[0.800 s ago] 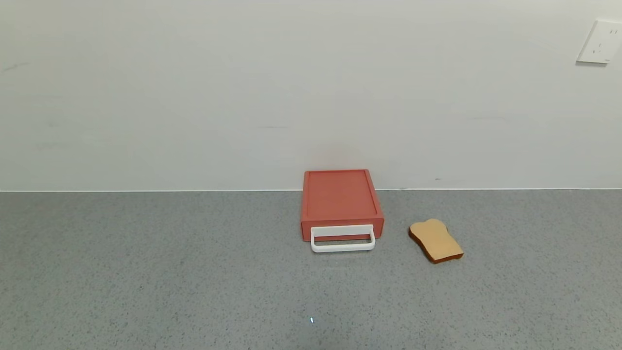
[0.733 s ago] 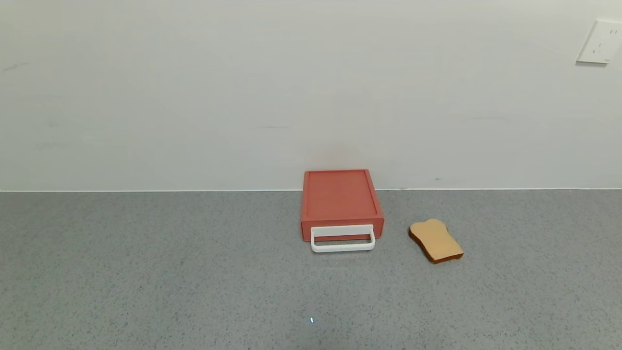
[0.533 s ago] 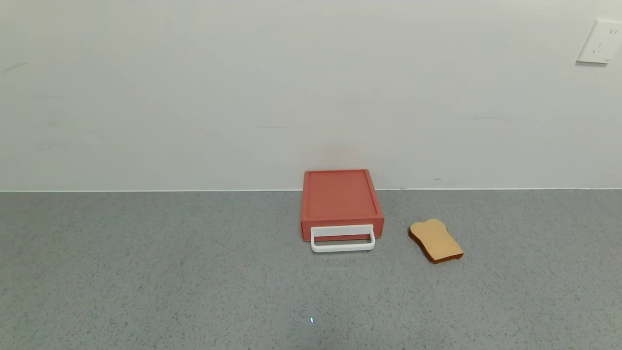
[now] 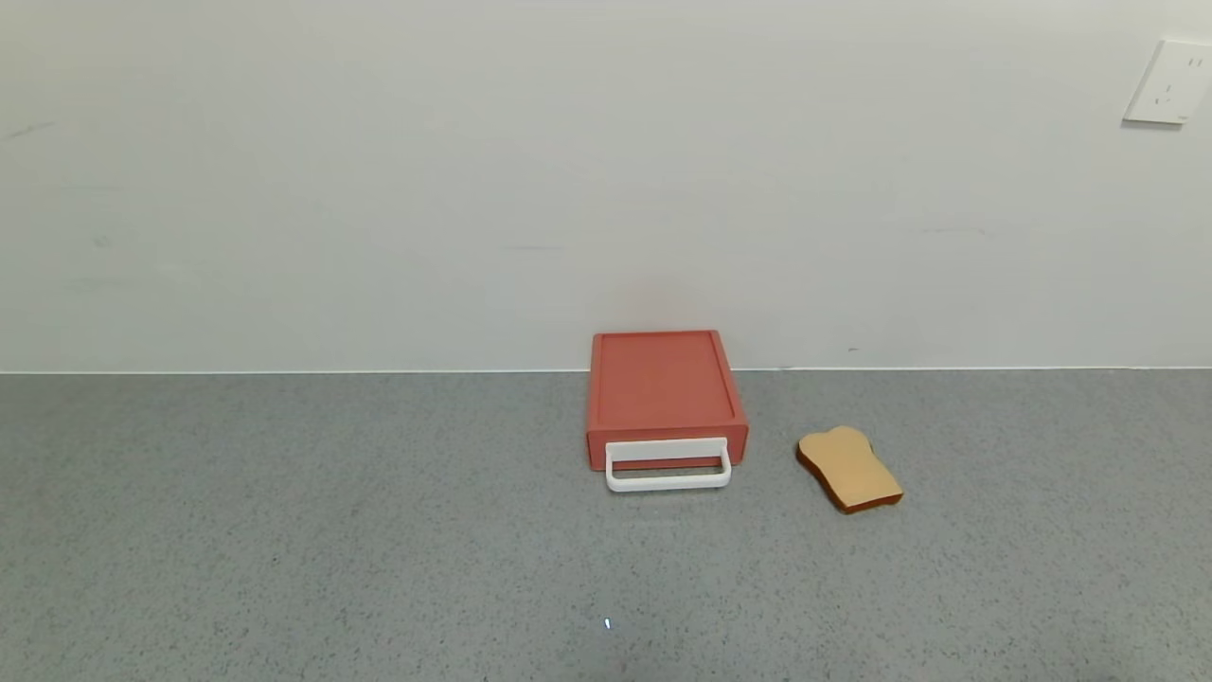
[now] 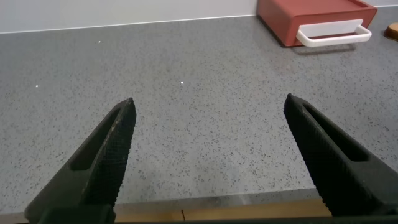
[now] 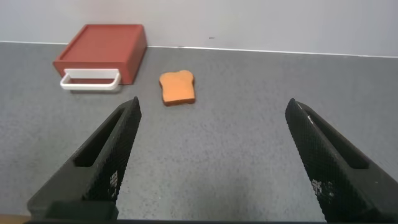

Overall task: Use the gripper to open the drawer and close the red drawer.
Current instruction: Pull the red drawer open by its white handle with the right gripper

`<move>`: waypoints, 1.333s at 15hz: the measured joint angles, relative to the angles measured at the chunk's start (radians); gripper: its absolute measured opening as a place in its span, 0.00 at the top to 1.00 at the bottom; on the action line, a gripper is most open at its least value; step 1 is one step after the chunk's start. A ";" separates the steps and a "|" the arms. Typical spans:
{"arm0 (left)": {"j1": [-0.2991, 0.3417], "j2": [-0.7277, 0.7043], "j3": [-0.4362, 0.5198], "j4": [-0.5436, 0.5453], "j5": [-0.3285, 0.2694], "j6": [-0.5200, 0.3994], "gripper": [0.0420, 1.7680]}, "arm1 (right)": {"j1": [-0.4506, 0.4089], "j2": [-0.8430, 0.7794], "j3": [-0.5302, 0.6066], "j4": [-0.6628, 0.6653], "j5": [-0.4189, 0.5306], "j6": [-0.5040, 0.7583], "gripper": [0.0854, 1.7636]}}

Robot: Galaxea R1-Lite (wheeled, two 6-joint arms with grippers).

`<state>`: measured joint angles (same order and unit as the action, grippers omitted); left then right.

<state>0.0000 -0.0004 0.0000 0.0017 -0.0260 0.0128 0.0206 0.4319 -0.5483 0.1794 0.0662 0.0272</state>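
Note:
The red drawer is a flat terracotta box against the wall at the back of the grey counter, its tray pushed in and its white loop handle facing me. It also shows in the left wrist view and the right wrist view. Neither arm shows in the head view. My left gripper is open and empty over the counter's near edge, far from the drawer. My right gripper is open and empty over bare counter, well short of the drawer.
A tan toast-shaped slice lies flat on the counter to the right of the drawer, also in the right wrist view. A white wall socket is at the upper right. The counter's wooden front edge shows below the left gripper.

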 joint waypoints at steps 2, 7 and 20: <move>0.000 0.000 0.000 0.000 0.000 0.000 0.03 | 0.005 0.165 -0.106 0.003 0.051 0.000 0.03; 0.000 0.000 0.000 0.000 0.000 0.001 0.03 | 0.059 0.550 -0.300 0.000 0.103 0.001 0.48; 0.000 0.000 0.000 -0.001 0.000 0.001 0.03 | 0.305 1.022 -0.563 0.004 0.118 0.014 0.98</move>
<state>0.0000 -0.0004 0.0000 0.0004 -0.0260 0.0134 0.3260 1.4543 -1.1117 0.1836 0.1843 0.0413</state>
